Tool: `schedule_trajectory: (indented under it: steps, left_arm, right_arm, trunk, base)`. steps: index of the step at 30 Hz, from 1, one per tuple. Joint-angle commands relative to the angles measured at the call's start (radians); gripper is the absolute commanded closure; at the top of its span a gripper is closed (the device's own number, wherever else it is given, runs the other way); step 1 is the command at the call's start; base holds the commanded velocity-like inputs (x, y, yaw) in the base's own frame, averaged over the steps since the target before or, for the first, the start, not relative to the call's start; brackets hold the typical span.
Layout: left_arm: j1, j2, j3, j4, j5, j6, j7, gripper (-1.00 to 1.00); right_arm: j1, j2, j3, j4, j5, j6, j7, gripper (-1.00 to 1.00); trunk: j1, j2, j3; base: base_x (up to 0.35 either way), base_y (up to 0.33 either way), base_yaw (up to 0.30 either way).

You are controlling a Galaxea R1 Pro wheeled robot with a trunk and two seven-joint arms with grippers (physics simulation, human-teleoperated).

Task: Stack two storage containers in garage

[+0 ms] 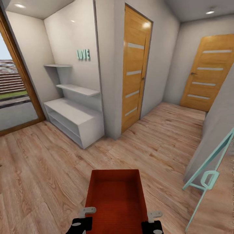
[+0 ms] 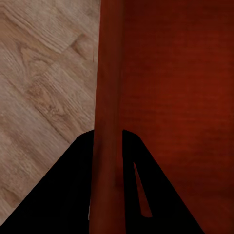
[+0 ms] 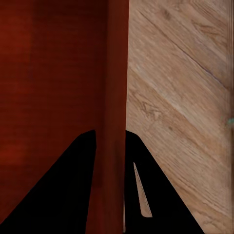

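Container [image 1: 115,195], orange-red, bottom centre: rigid, probably light; left gripper [image 2: 108,195] and right gripper [image 3: 111,195] each pinching a side wall.

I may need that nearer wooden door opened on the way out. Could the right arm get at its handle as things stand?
Probably not. The right gripper is shut on the storage container's side wall, as is the left gripper opposite, so neither is free. The nearer door also stands well ahead across the wood-plank floor.
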Motion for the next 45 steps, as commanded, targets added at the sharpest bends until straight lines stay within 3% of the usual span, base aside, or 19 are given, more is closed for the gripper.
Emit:
schedule_trajectory:
  steps: [1, 26, 45]
  left_arm:
    - [0.001, -0.002, -0.064, -0.001, 0.008, 0.006, 0.003, 1.0]
    - [0.001, -0.002, -0.064, -0.001, 0.008, 0.006, 0.003, 1.0]
    - [0.001, -0.002, -0.064, -0.001, 0.008, 0.006, 0.003, 1.0]
  right_arm:
    - [-0.001, 0.0, 0.011, 0.003, -0.01, -0.004, -0.007, 1.0]
    - [-0.001, 0.0, 0.011, 0.004, -0.01, -0.004, -0.007, 1.0]
    - [-0.001, 0.0, 0.011, 0.003, -0.01, -0.004, -0.007, 1.0]
  trunk:
    - [0.001, -0.001, -0.001]
    - [0.001, -0.001, -0.001]
    - [0.001, -0.001, -0.001]
  base:
    - [0.322, 0.0, -0.288]
    - [0.322, 0.0, -0.283]
    - [0.322, 0.0, -0.01]
